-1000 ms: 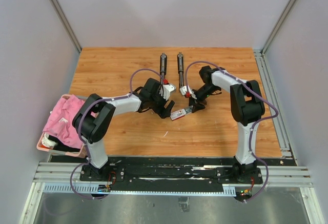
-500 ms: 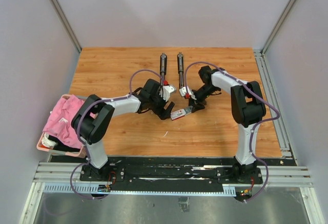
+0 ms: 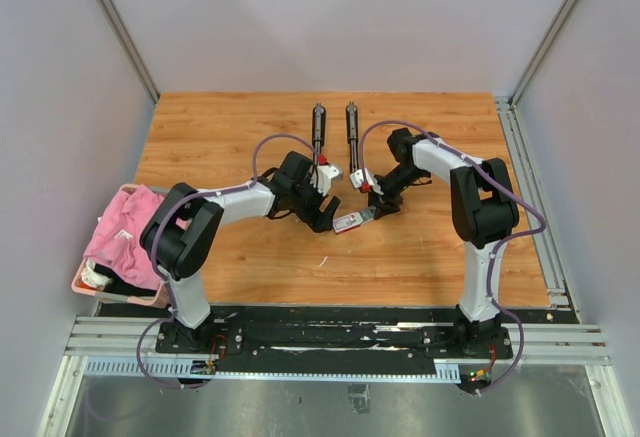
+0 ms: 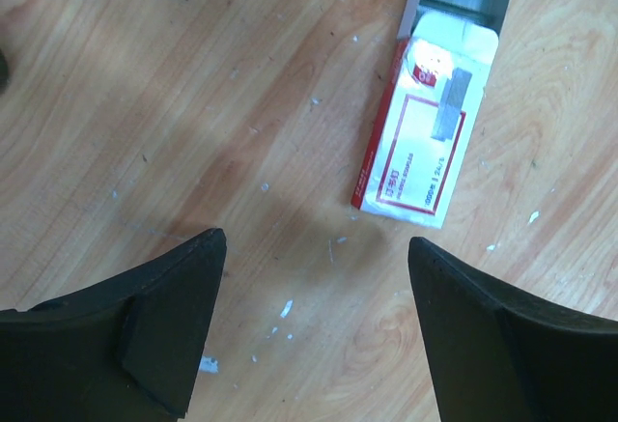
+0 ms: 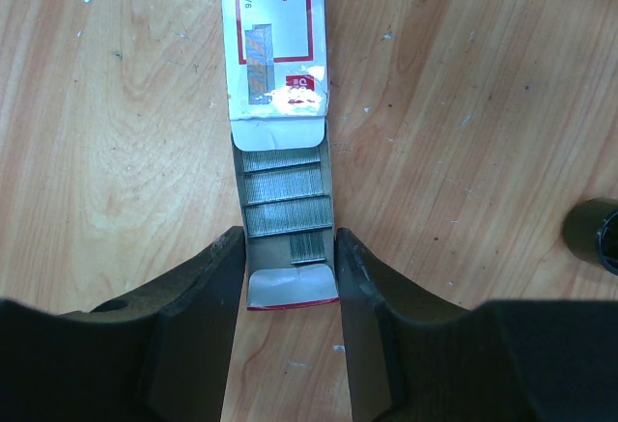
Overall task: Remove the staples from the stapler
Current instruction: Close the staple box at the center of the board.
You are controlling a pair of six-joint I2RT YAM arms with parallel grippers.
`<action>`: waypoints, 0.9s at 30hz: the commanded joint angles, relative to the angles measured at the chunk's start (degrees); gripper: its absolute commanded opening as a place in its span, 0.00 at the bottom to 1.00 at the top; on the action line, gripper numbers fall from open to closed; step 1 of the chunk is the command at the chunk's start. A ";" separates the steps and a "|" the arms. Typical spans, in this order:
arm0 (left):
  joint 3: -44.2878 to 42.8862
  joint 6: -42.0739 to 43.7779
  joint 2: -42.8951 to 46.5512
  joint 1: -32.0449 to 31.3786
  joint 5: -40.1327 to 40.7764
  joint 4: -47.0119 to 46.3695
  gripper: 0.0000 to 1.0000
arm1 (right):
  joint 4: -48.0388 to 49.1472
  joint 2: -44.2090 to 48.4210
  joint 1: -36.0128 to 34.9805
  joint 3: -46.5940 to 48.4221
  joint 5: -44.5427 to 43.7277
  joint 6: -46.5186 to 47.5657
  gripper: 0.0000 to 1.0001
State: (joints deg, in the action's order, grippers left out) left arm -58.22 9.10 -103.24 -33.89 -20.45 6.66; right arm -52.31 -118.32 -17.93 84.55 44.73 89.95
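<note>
Counter: we see a light-brown wooden counter (image 3: 220, 127). Both wrist views show pale flecks scattered on it, and we cannot tell what they are.
Box: a small red-and-white cardboard box (image 4: 410, 166) lies flat near the middle of the counter, between the two claws. Its cardboard inner tray (image 5: 290, 287) is pulled part-way out on the right arm's side.
Staples: silvery-grey metal staple strips (image 5: 282, 200) lie in rows inside the pulled-out tray. We count three full rows, plus a shorter piece next to the tray's end flap.
Staplers: a long black stapler (image 3: 318, 135) and a second long black stapler (image 3: 352, 129) lie side by side at the far middle of the counter, apart from the box. They are too small for us to tell whether either has staples in it.
Right claw: the right claw (image 5: 288, 239) is about half closed. Its black fingers (image 5: 203, 316) sit on either side of the tray's outer end and press its side walls, so we read it as gripping the tray.
Left claw: the left claw (image 4: 317, 243) is spread wide with nothing in it. It hangs over bare wood just short of the box's closed end, and its fingers (image 4: 164, 316) are clear of the box.
Left edge: a crumpled pink cloth (image 3: 125, 222) sits in a pale pink plastic basket (image 3: 78, 282) beside the left arm.
</note>
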 commanded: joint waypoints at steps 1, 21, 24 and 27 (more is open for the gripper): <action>-0.97 -2.12 -4.84 -0.06 2.17 7.23 0.82 | -0.77 1.14 -1.05 -0.31 0.16 -0.02 0.43; 6.06 -10.24 -0.12 1.63 -17.62 -1.10 0.66 | -0.82 1.34 -1.07 -0.59 -0.65 -0.52 0.43; 6.56 -12.17 -1.57 1.63 -21.04 -2.84 0.51 | -0.77 1.51 -1.06 -0.72 -0.61 -0.66 0.42; 5.86 -13.46 -3.77 1.63 -22.01 -3.57 0.39 | -0.71 1.61 -1.08 -1.13 -0.37 -0.71 0.42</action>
State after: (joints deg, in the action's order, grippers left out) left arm -53.12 -1.41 -103.63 -32.16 -38.04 2.68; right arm -52.29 -118.30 -18.04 84.55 44.45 89.82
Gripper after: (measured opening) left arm 0.426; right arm 0.427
